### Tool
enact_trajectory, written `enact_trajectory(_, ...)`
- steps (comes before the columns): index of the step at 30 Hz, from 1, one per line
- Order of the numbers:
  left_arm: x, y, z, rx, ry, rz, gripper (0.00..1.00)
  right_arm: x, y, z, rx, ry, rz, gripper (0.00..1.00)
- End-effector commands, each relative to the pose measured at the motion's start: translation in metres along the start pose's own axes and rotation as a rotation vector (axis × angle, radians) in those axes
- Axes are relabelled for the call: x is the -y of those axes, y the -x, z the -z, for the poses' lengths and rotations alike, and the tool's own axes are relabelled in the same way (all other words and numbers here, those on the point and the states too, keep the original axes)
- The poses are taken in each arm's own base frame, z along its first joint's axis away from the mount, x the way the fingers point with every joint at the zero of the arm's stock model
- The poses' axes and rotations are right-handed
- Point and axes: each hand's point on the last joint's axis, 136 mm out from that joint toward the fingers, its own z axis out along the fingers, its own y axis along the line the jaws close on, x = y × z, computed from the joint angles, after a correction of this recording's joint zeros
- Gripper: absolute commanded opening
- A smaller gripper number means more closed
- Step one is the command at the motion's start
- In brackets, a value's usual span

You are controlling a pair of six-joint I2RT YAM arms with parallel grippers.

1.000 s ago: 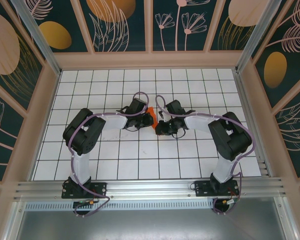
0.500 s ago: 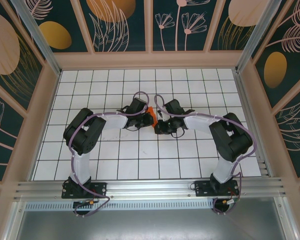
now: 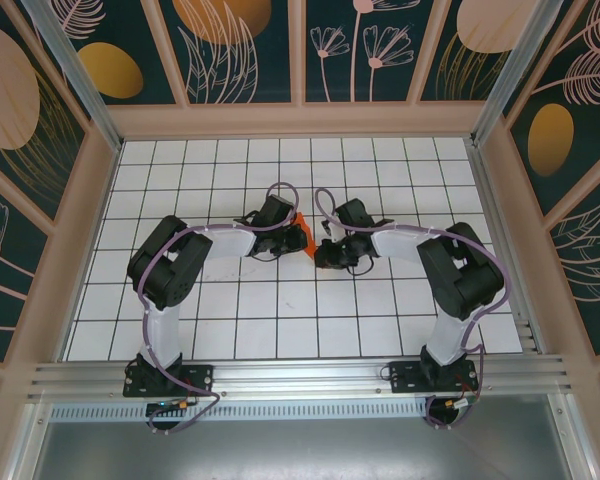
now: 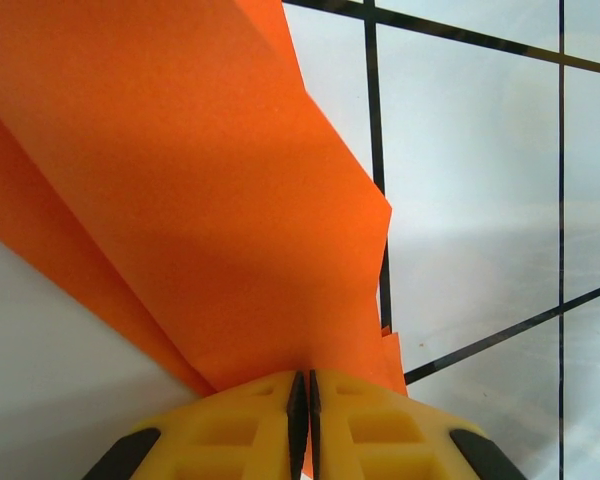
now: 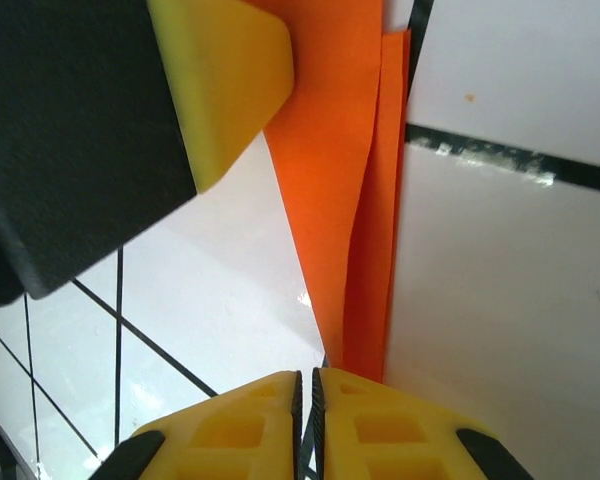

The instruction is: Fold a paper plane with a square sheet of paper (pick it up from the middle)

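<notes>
Folded orange paper [image 3: 302, 237] is at mid table [image 3: 280, 330], left gripper [image 4: 302, 400] jaws clamped on its 9 o'clock edge, right gripper [image 5: 305, 400] jaws together at 3 o'clock, loads of bare grid toward 12 and 6.

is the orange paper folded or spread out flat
Folded: the orange paper shows overlapping layers with crease lines in the left wrist view. In the right wrist view, two stacked edges taper toward the jaws.
</notes>
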Motion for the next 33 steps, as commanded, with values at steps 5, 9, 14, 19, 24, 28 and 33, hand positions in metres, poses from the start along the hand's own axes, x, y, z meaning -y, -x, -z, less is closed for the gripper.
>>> enact_trajectory(5, -0.071, -0.026, -0.013, -0.058, 0.251, 0.017, 0.14, 0.011, -0.019, -0.01, -0.06, 0.002, -0.042, 0.14)
enact_trajectory(9, -0.072, -0.026, -0.013, -0.059, 0.252, 0.017, 0.14, 0.017, -0.018, -0.009, -0.046, -0.037, -0.049, 0.13)
enact_trajectory(14, -0.071, -0.025, -0.013, -0.057, 0.25, 0.017, 0.14, 0.015, 0.0, 0.009, 0.035, -0.036, -0.049, 0.13)
enact_trajectory(19, -0.071, -0.025, -0.013, -0.058, 0.25, 0.018, 0.14, 0.008, 0.013, 0.025, 0.104, -0.054, -0.02, 0.19)
enact_trajectory(24, -0.071, -0.025, -0.014, -0.058, 0.248, 0.018, 0.14, 0.009, 0.014, 0.021, 0.096, -0.07, 0.012, 0.24)
enact_trajectory(28, -0.07, -0.026, -0.014, -0.058, 0.246, 0.018, 0.14, 0.009, 0.016, 0.015, 0.084, -0.079, 0.03, 0.25)
enact_trajectory(33, -0.07, -0.026, -0.013, -0.058, 0.246, 0.018, 0.14, 0.007, 0.019, 0.008, 0.068, -0.061, 0.036, 0.23)
